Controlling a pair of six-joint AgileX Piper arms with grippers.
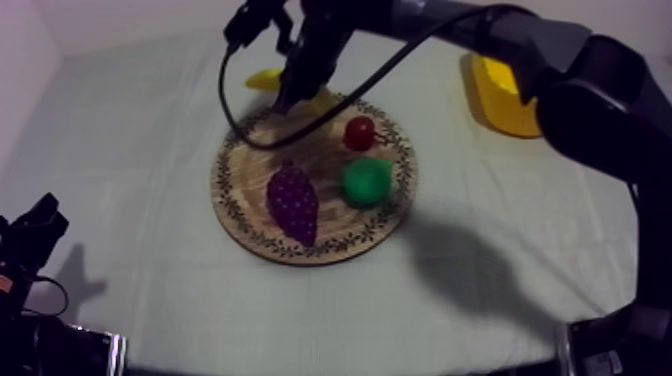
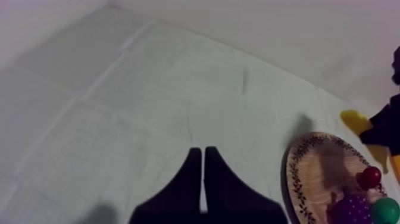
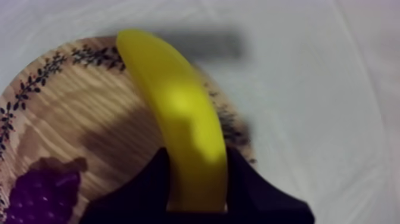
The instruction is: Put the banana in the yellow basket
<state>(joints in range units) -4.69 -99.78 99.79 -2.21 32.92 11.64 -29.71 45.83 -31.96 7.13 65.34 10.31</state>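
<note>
My right gripper [image 1: 292, 92] is reaching in over the far rim of the board [image 1: 258, 160], and its two black fingers are closing round the banana [image 1: 266, 78], gripping it across its middle. In the right wrist view the gripper [image 3: 197, 156] is pinching the smooth, glossy yellow curve of the banana [image 3: 178, 113] from both sides, while the free end is arching out past the board's patterned rim [image 3: 71, 107] and over the cloth. The banana is not touching the wood.

The board is showing a round disc of streaked wood grain, ringed by a dark leafy pattern. On it the knobbly purple grapes [image 1: 293, 200] are lying toward the near side, the rounded green pear [image 1: 367, 182] is sitting just beside them, and the small red fruit [image 1: 359, 132] is sitting beyond the pear, near the gripper. The grapes [image 3: 41, 190] are also showing beside the right fingers.

The basket [image 1: 505, 95], a hard yellow shell, is standing well apart from the board, off its right side on the creased grey-white surface [image 1: 140, 150].

My left gripper [image 2: 199, 152] is hovering over bare cloth left of the board [image 2: 315, 173], its fingers pressing together into a narrow wedge with nothing between them.
</note>
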